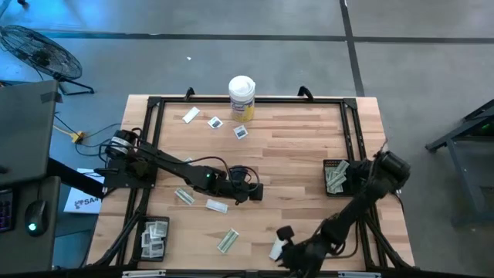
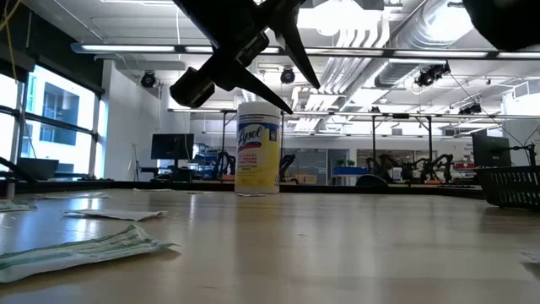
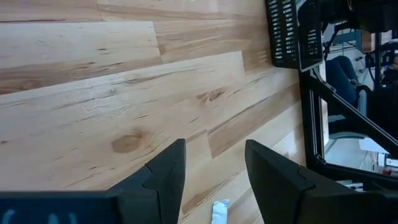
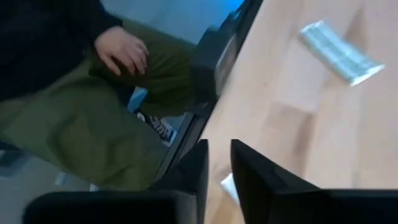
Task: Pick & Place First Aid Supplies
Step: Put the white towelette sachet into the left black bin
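Several flat white and pale-green packets (image 1: 227,240) are left scattered on the wooden table (image 1: 293,147); some are already binned. The left gripper (image 3: 214,171) is spread apart, empty; the right gripper (image 4: 219,168) is narrowly parted above one white packet (image 1: 275,249).

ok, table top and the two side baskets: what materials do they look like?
Table top: wood planks, pale with a low sheen; grain, knots and plank seams show. Baskets: dark slotted mesh, plastic or coated wire, can't tell which. Both hold packets.
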Tool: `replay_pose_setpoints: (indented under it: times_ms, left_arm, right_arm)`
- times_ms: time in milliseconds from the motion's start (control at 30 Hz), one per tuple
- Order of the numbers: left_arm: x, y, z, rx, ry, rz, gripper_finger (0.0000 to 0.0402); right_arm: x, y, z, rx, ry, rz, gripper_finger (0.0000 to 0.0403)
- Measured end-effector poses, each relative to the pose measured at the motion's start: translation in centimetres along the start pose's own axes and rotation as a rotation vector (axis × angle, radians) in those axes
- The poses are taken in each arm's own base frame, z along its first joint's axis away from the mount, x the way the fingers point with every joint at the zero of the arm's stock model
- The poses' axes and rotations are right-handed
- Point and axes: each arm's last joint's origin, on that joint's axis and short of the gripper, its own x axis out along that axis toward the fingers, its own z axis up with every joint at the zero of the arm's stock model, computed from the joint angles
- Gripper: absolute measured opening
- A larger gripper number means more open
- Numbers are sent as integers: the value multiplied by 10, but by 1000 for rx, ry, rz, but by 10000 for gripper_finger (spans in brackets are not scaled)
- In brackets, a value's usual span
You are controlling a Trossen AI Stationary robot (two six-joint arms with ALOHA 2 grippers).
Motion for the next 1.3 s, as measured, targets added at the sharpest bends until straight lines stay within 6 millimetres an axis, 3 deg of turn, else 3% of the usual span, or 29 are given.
replay_pose_setpoints:
  times_ms: [200,433,667,900,1300]
  left_arm:
    - [0,0,0,-1,1,-1,163]
    - [0,0,0,-2,1,-4,163]
    - [0,0,0,-2,1,-5,163]
    - [0,0,0,-2,0,-5,163]
    - [0,-1,0,-2,1,-5,163]
  right_arm:
    - [28,5,-12,-16,46,-31,105]
    - [46,-9,-22,66,97,-44,100]
    - [55,-9,-32,93,111,-87,94]
    - [48,-6,-35,98,176,-85,94]
    - [11,-11,-37,172,399,-139,94]
